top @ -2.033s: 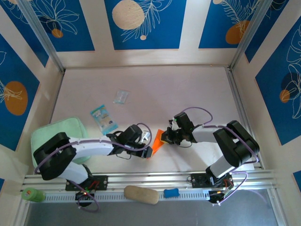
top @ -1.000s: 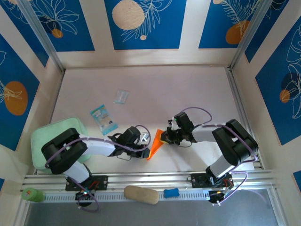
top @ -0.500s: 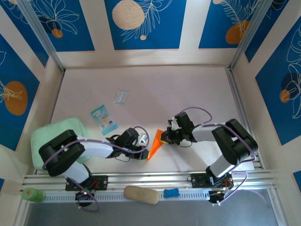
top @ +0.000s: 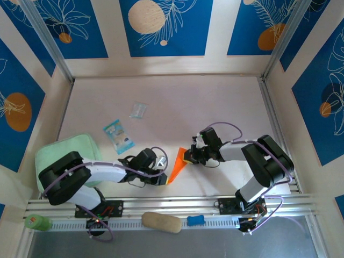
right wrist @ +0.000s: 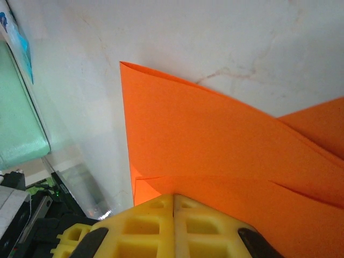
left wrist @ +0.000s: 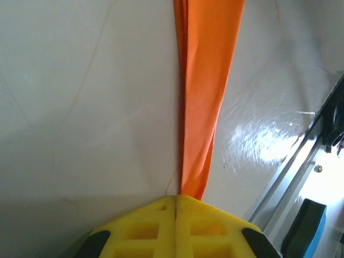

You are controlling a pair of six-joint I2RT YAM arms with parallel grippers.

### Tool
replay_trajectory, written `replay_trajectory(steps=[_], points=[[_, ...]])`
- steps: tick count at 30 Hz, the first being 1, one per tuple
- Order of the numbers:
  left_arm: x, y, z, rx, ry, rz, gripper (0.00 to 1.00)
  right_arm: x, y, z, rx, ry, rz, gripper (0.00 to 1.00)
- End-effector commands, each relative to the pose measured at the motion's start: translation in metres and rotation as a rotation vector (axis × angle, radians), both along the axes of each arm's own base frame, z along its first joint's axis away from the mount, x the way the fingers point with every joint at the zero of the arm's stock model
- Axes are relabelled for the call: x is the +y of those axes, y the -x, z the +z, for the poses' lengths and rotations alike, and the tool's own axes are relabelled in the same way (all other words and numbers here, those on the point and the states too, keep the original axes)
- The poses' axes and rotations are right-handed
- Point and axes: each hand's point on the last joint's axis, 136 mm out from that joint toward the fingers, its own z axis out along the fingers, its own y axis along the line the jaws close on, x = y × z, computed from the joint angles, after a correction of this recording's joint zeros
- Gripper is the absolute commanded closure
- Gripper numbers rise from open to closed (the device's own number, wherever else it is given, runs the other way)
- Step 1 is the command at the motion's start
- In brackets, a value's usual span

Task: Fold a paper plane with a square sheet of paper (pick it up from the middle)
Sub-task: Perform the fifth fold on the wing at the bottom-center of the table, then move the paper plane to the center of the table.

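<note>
Pale pinkish table (top: 215, 102), boxed in by cream walls w/ blue leaf-print panels (top: 165, 27); metal rail (top: 172, 204) along the near edge. From above you get the clutter: green pad (top: 64, 153) near left, blue-and-white packet (top: 118, 135) just beyond it, clear wrapper (top: 138, 110) further back, all well apart from the work. The orange paper (top: 176, 164), folded to a narrow pointed shape, lies centre-front btwn the arms, w/ the left gripper (top: 164, 178) at its near tip and the right gripper (top: 188, 156) at its far corner. Wrist cams add close detail: left's yellow fingers (left wrist: 156, 212) are pressed together, paper's point running under them; right's fingers (right wrist: 185, 207) are pressed together too, sitting on the paper's flat face. Pinched or just pressed, can't tell.
</note>
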Motion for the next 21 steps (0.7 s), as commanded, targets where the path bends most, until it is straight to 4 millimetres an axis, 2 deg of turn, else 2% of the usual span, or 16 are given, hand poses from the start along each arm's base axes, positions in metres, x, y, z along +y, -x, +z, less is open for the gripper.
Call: replay_trajectory(steps=[1,4,7,9,11,15,21], points=[[0.036,0.039,-0.021,0.13,-0.138,-0.044,0.93,-0.029,0.009,-0.036,0.066,0.153,-0.05,0.94],[0.024,0.021,0.007,0.029,-0.086,-0.023,0.86,-0.014,0.003,-0.021,0.011,0.076,0.01,0.94],[0.023,-0.005,0.034,-0.106,-0.085,0.027,0.78,-0.002,-0.004,0.005,-0.071,0.019,0.066,0.92],[0.024,-0.024,0.049,-0.18,-0.081,0.068,0.69,-0.002,-0.007,0.02,-0.12,0.027,0.067,0.91],[0.023,-0.044,0.058,-0.216,-0.066,0.103,0.63,-0.013,-0.007,0.028,-0.144,0.074,0.023,0.88],[0.012,-0.07,0.058,-0.193,-0.055,0.094,0.59,-0.044,0.005,0.024,-0.088,0.161,-0.095,0.83],[-0.021,-0.088,0.045,-0.113,0.0,0.044,0.56,-0.051,0.03,0.017,-0.024,0.109,-0.13,0.76]])
